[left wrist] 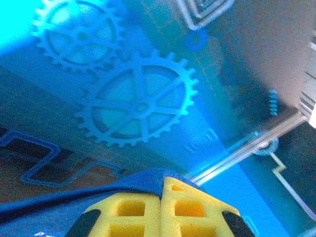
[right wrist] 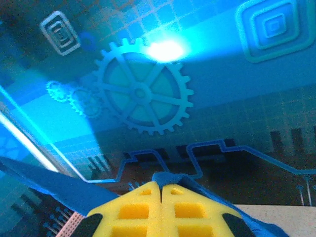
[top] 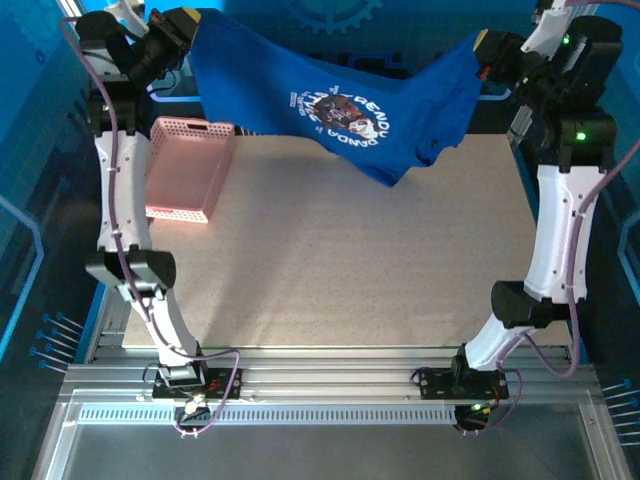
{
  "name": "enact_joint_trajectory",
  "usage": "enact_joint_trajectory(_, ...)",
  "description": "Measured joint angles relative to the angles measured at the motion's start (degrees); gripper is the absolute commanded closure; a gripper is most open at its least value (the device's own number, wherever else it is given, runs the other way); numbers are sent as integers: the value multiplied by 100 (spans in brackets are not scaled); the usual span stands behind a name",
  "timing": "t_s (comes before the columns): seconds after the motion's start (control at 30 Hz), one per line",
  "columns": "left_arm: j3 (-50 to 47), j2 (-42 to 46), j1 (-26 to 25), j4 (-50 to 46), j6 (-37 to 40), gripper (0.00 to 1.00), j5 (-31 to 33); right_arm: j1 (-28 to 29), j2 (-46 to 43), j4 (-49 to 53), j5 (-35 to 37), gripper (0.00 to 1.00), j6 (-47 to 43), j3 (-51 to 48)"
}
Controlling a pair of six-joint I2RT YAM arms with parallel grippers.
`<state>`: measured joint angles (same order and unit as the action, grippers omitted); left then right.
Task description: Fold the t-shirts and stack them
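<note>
**Shirt held up between both arms**

The blue shirt [top: 340, 105] hung stretched above the far edge of the bench [top: 350, 270], its print turned toward the overhead camera and its middle sagging low. The left fingers [top: 184, 18] were clamped shut on one upper corner. The right fingers [top: 483, 43] were pinched tight on the other, with cloth bunched at both yellow tips. A pink basket [top: 188, 165] sat on the bench's left side, beside the left arm.

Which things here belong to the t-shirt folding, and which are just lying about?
Job: blue t-shirt, held up between the left gripper and right gripper, both shut on it.
Lying about: pink basket, on the left of the table.
</note>
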<state>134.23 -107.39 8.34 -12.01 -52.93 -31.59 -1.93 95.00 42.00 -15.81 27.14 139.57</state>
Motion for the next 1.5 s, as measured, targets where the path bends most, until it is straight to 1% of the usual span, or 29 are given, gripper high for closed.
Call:
enact_joint_trajectory(0.1,-1368,802,2,387,138,100,-149,-2,-662,-52,-149,100,-138,-938)
enact_joint_trajectory(0.2,-2938,1495,2,601,297,100,-216,0,-1370,-35,-332,100,-258,-2133)
enact_joint_trajectory(0.3,-4752,2173,2,730,415,100,-251,0,-2127,-20,-514,100,-321,-3665)
enact_joint_trajectory(0.37,-6008,2643,2,745,553,100,-234,0,-2739,7,-588,100,-319,-4983)
enact_joint_trajectory(0.47,-7715,3373,2,494,813,100,-146,-2,-3613,149,-555,100,-227,-6832)
enact_joint_trajectory(0.53,-8585,3794,2,199,992,100,-26,-4,-4127,435,-450,100,-149,-7823)
enact_joint_trajectory(0.67,-9788,4527,9,-428,1152,100,396,-160,-4929,1025,-101,100,68,-9088)
enact_joint_trajectory(0.77,-10338,4894,15,-809,1093,100,848,-363,-5217,1259,55,100,293,-9680)
enact_joint_trajectory(0.87,-10657,4968,20,-1137,988,100,1276,-470,-5187,1397,227,99,474,-10069)
enact_joint_trajectory(0.9,-10734,4953,20,-1226,944,95,1414,-492,-5121,1445,282,96,518,-10131)
enact_joint_trajectory(0.93,-10791,4911,20,-1307,925,84,1541,-498,-5012,1493,361,87,573,-10146)
enact_joint_trajectory(1.0,-10826,4763,24,-1397,857,71,1709,-518,-4769,1495,490,79,651,-10146)
enact_joint_trajectory(1.03,-10826,4664,31,-1434,826,54,1805,-529,-4651,1495,538,68,695,-10146)
enact_joint_trajectory(1.07,-10824,4594,31,-1482,804,39,1897,-540,-4527,1495,579,54,741,-10146)
enact_joint_trajectory(1.13,-10808,4553,35,-1633,750,29,2055,-562,-4382,1499,625,38,745,-10144)
enact_joint_trajectory(1.17,-10775,4586,35,-1749,732,23,2120,-566,-4341,1506,651,34,772,-10131)
enact_joint_trajectory(1.2,-10734,4640,35,-1838,686,19,2173,-566,-4328,1545,678,30,787,-10100)
enact_joint_trajectory(1.27,-10590,4905,37,-2063,625,17,2258,-573,-4343,1709,708,27,826,-9932)
enact_joint_trajectory(1.37,-10334,5263,35,-2271,520,16,2277,-575,-4413,1937,732,27,870,-9659)
enact_joint_trajectory(1.5,-10220,5285,35,-2310,479,17,2203,-575,-4450,2208,752,28,894,-9569)
